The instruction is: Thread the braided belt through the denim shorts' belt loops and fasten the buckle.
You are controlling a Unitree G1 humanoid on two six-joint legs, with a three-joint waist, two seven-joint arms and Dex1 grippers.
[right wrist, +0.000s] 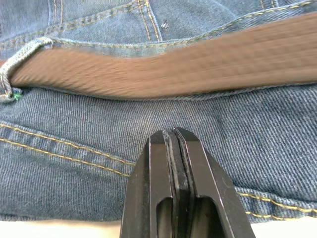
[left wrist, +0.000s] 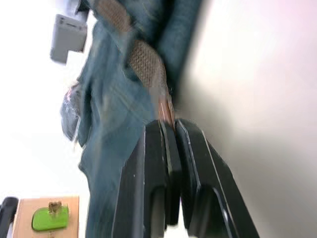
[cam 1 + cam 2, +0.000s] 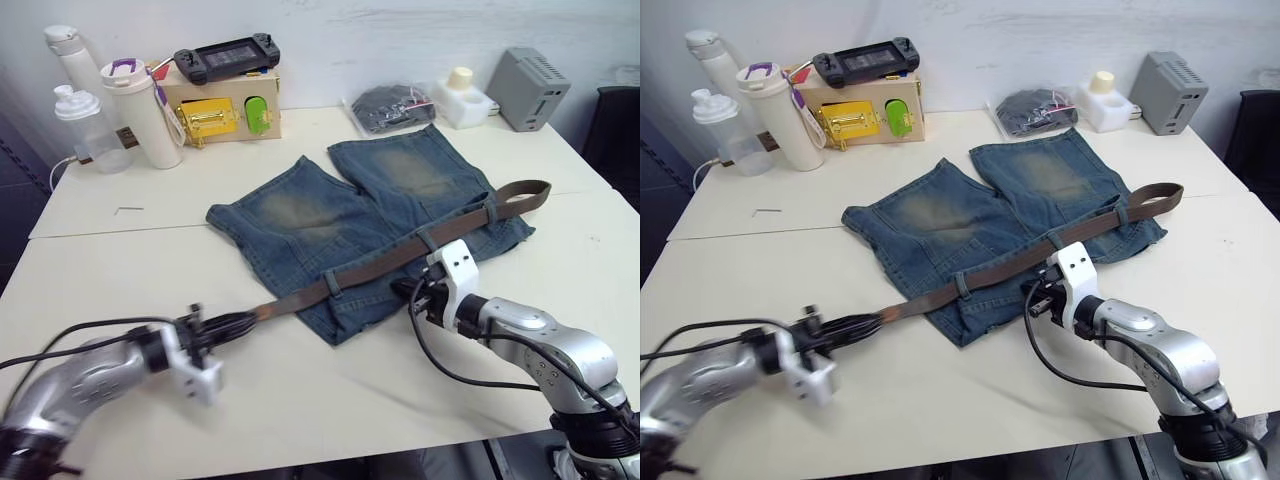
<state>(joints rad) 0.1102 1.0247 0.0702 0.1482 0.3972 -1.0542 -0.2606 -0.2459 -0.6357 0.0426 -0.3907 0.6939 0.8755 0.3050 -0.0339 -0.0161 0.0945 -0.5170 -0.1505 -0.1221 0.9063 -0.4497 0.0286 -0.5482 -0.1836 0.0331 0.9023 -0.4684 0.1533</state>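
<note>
Long brown woven belt [image 3: 400, 258] lies across the waist of the faded blue denim shorts [image 3: 330, 225] on the pale table [image 3: 300, 400].

The belt passes under small blue denim belt loops [image 3: 332, 283] and sticks out past the shorts at 3 o'clock and 8 o'clock. The left gripper [image 3: 232, 323], at 8 o'clock from the shorts, pinches the belt's thin end tight. The right gripper [image 1: 174, 136] is closed on nothing, its tips over the denim just beside the belt.
</note>
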